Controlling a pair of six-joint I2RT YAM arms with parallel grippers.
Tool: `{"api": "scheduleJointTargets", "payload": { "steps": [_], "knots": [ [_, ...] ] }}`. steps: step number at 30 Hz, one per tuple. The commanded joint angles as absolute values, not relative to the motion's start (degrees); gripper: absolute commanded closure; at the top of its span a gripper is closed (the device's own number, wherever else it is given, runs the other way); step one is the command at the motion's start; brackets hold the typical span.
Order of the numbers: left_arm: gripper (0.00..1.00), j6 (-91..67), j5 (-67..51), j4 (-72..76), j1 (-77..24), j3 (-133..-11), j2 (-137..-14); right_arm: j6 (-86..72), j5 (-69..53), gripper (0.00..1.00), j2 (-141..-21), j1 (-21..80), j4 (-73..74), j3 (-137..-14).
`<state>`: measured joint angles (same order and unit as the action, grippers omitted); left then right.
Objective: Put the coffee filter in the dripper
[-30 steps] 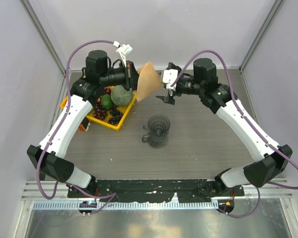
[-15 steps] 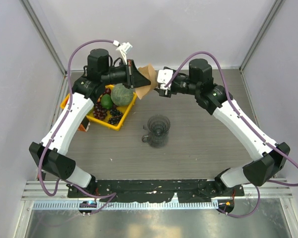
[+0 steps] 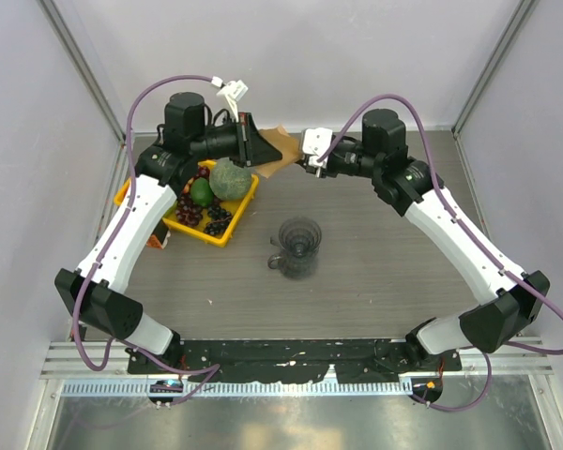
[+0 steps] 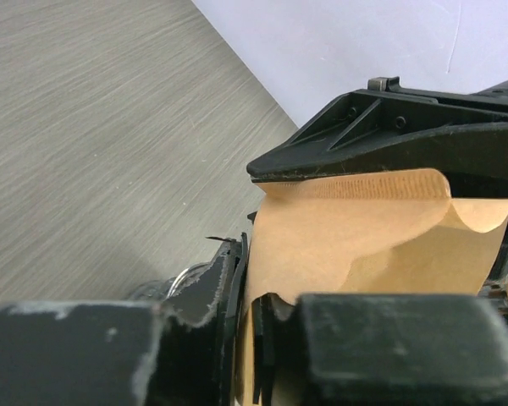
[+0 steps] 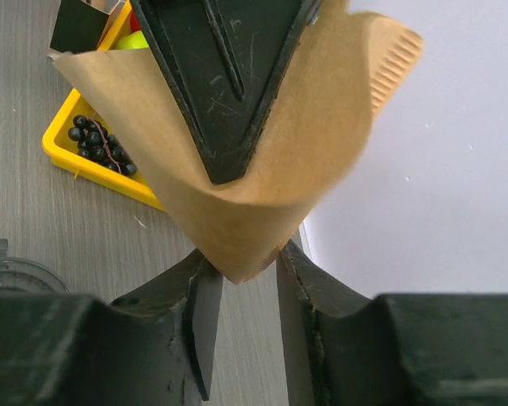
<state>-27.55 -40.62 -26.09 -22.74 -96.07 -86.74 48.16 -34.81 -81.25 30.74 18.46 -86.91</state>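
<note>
Coffee filter (image 3: pixel 274 148): light-brown paper cone with ribbed seam, one edge curled. Held aloft over back of table (image 3: pixel 385 281), pinched by fully closed left gripper (image 3: pixel 255 145). Tip flanked by part-closed right gripper (image 5: pixel 248 258); firm hold cannot be told. Dripper (image 3: pixel 298 246) stood well apart, nearer bases. Yellow fruit tray (image 3: pixel 227 236) set beside left arm.
</note>
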Motion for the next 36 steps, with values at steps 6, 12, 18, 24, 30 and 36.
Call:
{"api": "scheduleJointTargets", "payload": {
  "steps": [6, 12, 18, 24, 30, 36],
  "knots": [
    [0.71, -21.45, -41.92, -23.91, -22.41, -93.69, -82.97, 46.23, -39.20, 0.76, -79.54, 29.44, 17.58, -88.68],
    [0.64, -14.95, -42.98, -24.69, -22.50, -94.39, -82.18, 47.29, -41.75, 0.81, -80.07, 29.44, 20.83, -89.56],
    [0.64, -10.55, -45.17, -25.93, -22.59, -95.45, -82.53, 46.85, -42.89, 0.92, -80.42, 29.36, 22.58, -90.35],
    [0.57, -9.84, -47.28, -27.25, -21.54, -94.75, -81.57, 45.44, -44.03, 0.95, -80.68, 28.48, 23.55, -91.05],
    [0.37, -13.53, -53.25, -20.85, -16.88, -91.41, -79.81, 45.44, -45.61, 0.95, -79.89, 27.69, 24.43, -90.26],
    [0.01, -3.99, -54.32, -23.01, -14.24, -89.65, -75.68, 45.97, -47.55, 0.95, -79.02, 27.51, 26.45, -89.39]
  ]
}}
